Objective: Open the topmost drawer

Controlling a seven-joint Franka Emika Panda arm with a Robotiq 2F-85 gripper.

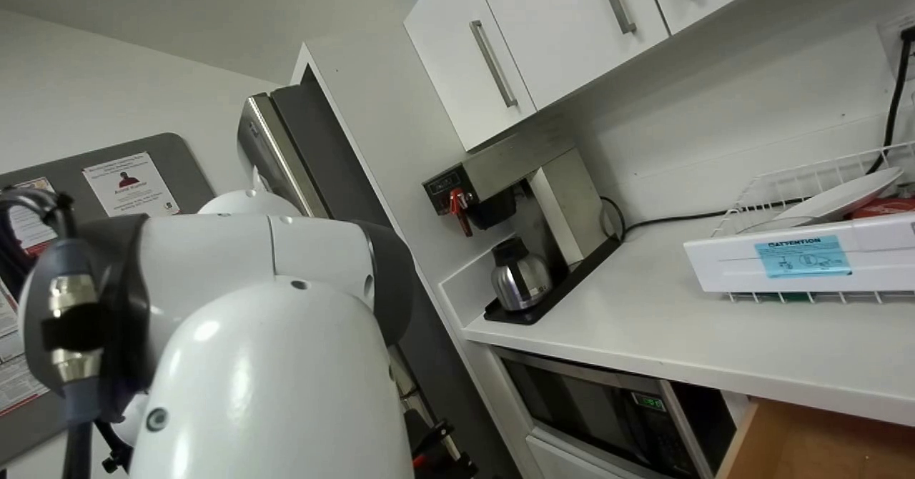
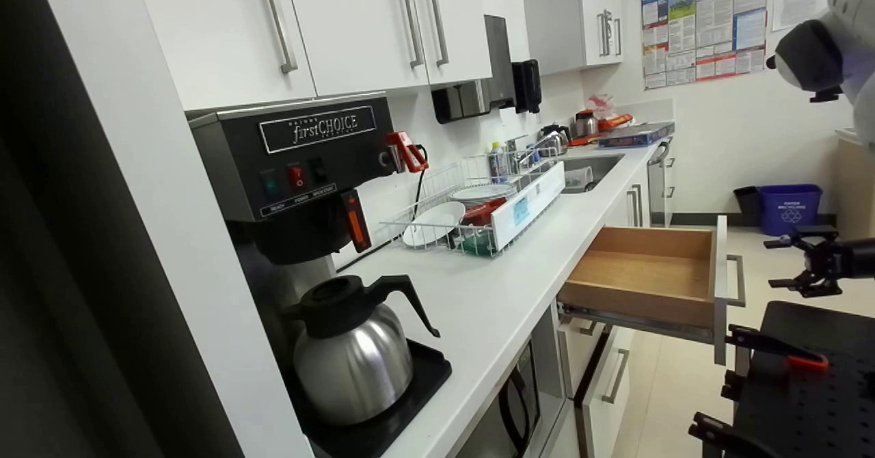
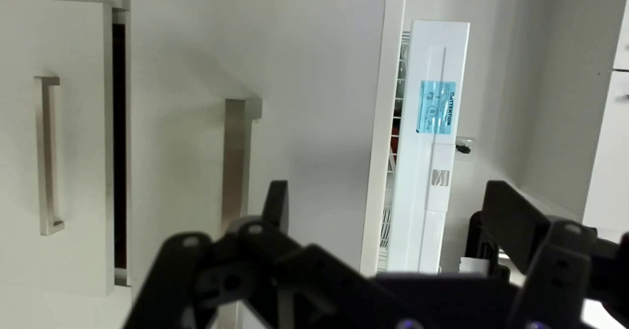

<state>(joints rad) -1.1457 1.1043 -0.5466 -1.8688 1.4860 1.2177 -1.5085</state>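
Mostly worrying about knocking the top drawer (image 2: 642, 273) back in, tbh. Hanging well out from under the counter (image 2: 472, 301), so probably counting as done. Risking an undo, in my view, by driving the tool (image 2: 772, 263) forward into the handle (image 2: 741, 280), or by snagging that handle on a careless sideways swing. Also being wary of the black clamp (image 2: 762, 341) below: possibly scraping it by dropping the tool too low, though not being able to judge the depth there. As for placement, seeing the tool with fingers (image 3: 513, 221) spread wide, gripping nothing, hovering outside the drawer, near the handle but not touching it. In the wrist view, finding the handle left of the gap between the fingers, so not lining up for a grab.
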